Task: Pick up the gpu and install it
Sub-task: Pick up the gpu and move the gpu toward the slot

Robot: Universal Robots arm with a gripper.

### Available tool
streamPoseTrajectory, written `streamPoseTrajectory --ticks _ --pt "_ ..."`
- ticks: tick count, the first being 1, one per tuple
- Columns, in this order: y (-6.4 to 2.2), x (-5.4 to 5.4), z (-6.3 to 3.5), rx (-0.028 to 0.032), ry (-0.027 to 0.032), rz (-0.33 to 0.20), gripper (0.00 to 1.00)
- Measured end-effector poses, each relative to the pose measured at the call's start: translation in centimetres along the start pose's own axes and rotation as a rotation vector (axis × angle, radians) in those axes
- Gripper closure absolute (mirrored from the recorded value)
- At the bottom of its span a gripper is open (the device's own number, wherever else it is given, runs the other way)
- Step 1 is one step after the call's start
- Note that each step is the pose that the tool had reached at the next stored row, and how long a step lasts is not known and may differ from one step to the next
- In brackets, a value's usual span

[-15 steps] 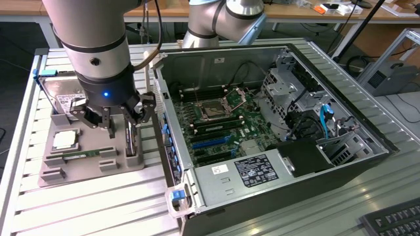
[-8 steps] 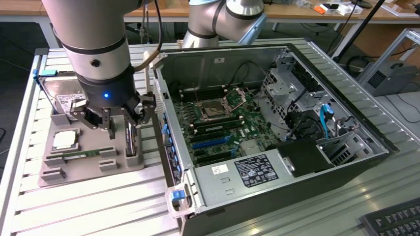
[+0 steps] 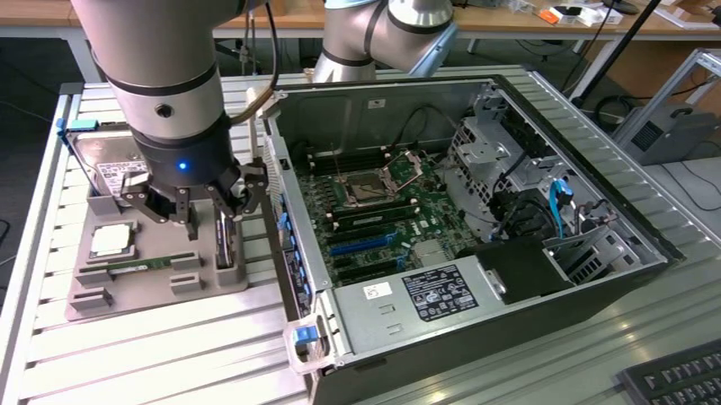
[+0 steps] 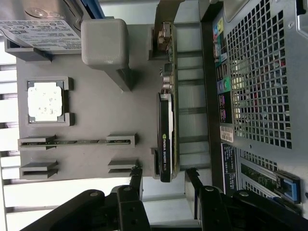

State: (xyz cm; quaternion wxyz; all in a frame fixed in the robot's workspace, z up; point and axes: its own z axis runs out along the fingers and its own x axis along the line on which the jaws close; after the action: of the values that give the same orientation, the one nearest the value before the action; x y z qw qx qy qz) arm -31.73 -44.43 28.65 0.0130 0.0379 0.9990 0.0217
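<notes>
Claw spread, one finger either side of the gpu's near end, above it. Gpu stands on edge in its slot on the grey holder tray. Tray sits on slatted worktop, just beside open computer case.

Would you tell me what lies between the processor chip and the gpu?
In the wrist view, only bare surface of the grey holder lies between the processor chip and the gpu.

The gpu is seated on edge in the grey holder, at the spread claw's twelve o'clock.
</notes>
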Motion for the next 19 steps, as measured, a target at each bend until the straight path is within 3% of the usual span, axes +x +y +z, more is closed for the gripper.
streamPoseTrajectory --ticks 12,19 --pt "-0.01 -0.25 0.22 0.0005 -0.0001 0.0 0.52" --pt "0.14 -0.41 0.34 0.016 -0.0015 0.0 0.52"
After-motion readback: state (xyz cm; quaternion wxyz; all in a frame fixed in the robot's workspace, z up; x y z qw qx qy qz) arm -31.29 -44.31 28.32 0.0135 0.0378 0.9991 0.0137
